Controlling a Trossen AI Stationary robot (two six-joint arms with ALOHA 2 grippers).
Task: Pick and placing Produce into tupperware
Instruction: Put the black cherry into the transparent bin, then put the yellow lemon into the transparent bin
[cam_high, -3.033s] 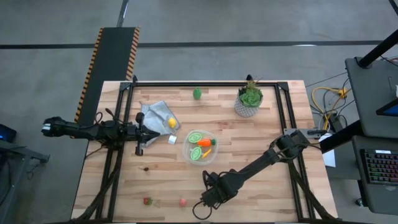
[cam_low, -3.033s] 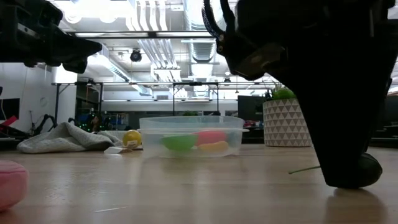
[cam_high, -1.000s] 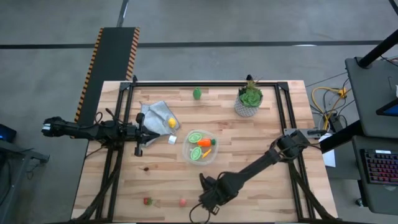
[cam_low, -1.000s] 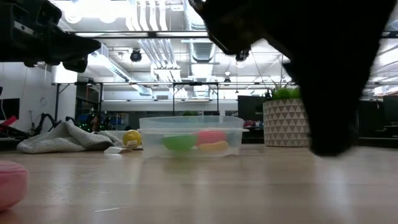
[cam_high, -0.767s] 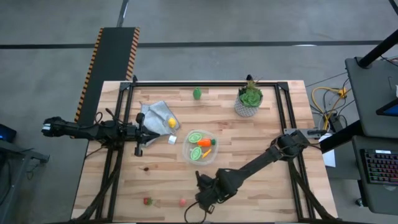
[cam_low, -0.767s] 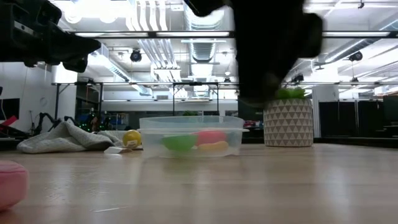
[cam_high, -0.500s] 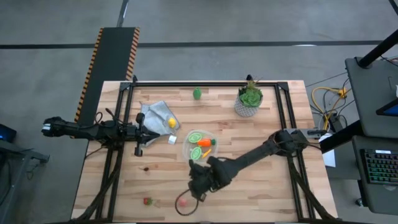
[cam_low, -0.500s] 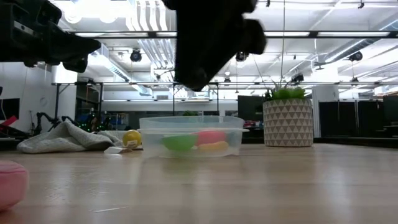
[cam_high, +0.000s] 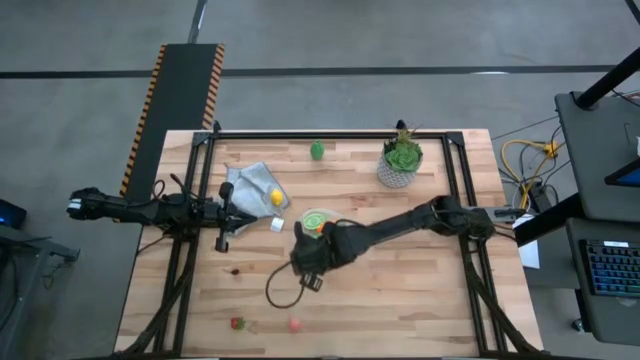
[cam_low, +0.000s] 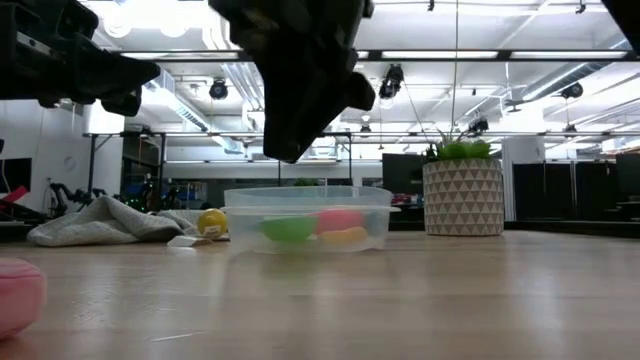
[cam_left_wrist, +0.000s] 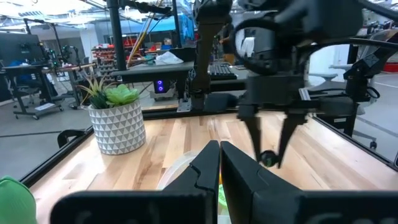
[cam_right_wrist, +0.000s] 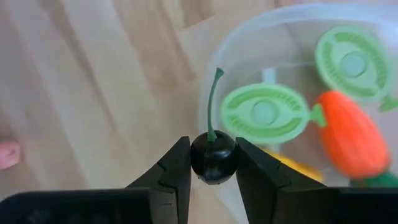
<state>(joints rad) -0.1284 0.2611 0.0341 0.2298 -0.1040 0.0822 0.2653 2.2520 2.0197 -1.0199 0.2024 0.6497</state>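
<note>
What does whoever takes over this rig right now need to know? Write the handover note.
Right gripper: jaws shut on a dark cherry, held above the near rim of the tupperware, not yet released.
Left gripper: jaws shut and holding nothing, waiting beside the grey cloth.
Done: two green slices, an orange carrot and a yellow piece are in the tupperware.
Left: drop the cherry in, then collect the green piece at the far edge, the yellow piece on the cloth, and the red piece and pink piece at the near edge.
</note>
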